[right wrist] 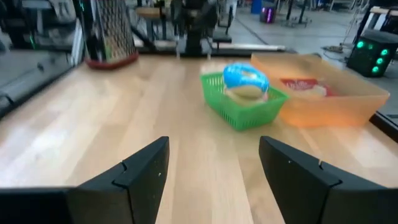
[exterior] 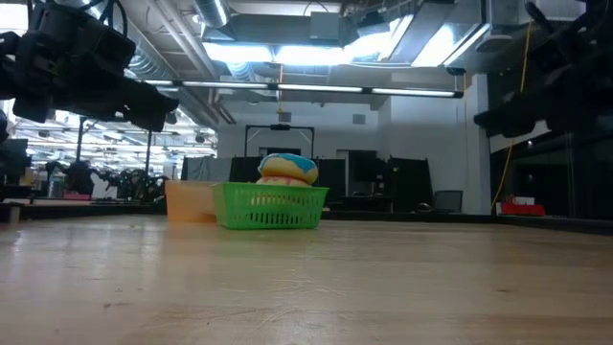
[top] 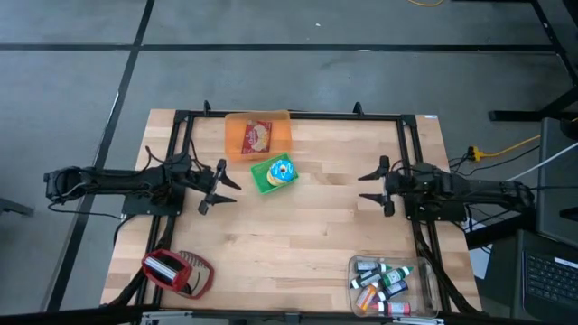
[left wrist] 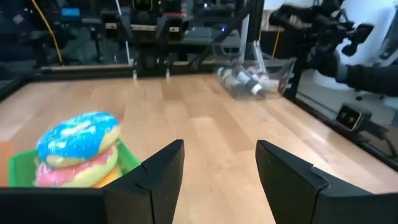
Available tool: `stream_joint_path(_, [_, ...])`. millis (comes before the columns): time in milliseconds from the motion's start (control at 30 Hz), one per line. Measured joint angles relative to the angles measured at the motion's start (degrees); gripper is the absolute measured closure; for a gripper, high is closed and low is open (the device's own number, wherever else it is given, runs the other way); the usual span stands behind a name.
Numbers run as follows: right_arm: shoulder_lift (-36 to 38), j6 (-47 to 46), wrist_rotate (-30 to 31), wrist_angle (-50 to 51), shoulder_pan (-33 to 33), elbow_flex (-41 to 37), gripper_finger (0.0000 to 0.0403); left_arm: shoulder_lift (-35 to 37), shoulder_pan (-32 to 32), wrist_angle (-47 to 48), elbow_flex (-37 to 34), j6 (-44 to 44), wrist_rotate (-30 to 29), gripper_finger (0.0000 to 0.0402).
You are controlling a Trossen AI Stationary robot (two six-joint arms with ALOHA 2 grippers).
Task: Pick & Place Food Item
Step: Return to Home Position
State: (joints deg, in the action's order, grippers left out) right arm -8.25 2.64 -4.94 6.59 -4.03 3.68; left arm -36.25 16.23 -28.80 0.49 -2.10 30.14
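A lab, with strip lights (exterior: 326, 90) and exposed ducts (exterior: 153, 65)

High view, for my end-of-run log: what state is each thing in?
Clear plastic bin: holds food coloring bottles.
Green mesh basket: holds toy doughnuts.
Orange translucent bin: holds red packet.
Left end effector: open, empty.
Right end effector: open, empty.

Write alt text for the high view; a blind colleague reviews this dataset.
Two dark arms face each other across a wooden table, left tool and right tool both open and empty. Between them, toward the picture's top, stand an orange bin and a green basket; a transparent bin of food coloring bottles sits at bottom right.
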Motion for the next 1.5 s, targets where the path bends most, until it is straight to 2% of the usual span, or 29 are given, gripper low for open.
stream_joint_path(167, [-5.5, 2.8, 0.3, 0.3, 0.0, 0.0, 0.0151, 0.0, 0.0, 5.2, 0.0, -1.9, -2.0, 0.0207])
stream_joint_path(267, [-8.0, 2.7, 2.9, 2.1, 0.0, 0.3, 0.0151, 0.0, 0.0, 6.4, 0.0, -3.0, -2.0, 0.0206])
stream_joint_path(500, [-8.5, 1.7, 3.0, 2.0, 0.0, 0.4, 0.0151, 0.0, 0.0, 6.4, 0.0, -4.2, -2.0, 0.0207])
stream_joint_path(667, [-4.8, -0.2, 1.9, 0.2, 0.0, 0.4, 0.0151, 0.0, 0.0, 7.7, 0.0, -4.2, -2.0, 0.0208])
stream_joint_path(900, [7.4, 0.7, -6.3, -2.7, 0.0, 0.5, 0.0151, 0.0, 0.0, 8.7, 0.0, -3.6, -2.0, 0.0206])
stream_joint_path(1000, [8.3, 0.6, -9.9, -1.5, 0.0, -0.3, 0.0151, 0.0, 0.0, 8.7, 0.0, -3.6, -2.0, 0.0208])
stream_joint_path(1233, [4.7, 3.8, -3.2, 2.4, 0.0, 0.6, 0.0151, 0.0, 0.0, 10.7, 0.0, -3.3, -2.0, 0.0209])
stream_joint_path(1367, [4.9, -0.6, 4.3, 3.7, 0.0, 0.9, 0.0151, 0.0, 0.0, 11.5, 0.0, -3.2, -2.0, 0.0209])
stream_joint_path(1500, [4.8, -3.8, 9.1, 7.6, 0.0, 2.1, 0.0151, 0.0, 0.0, 10.2, 0.0, -3.2, -2.2, 0.0209])
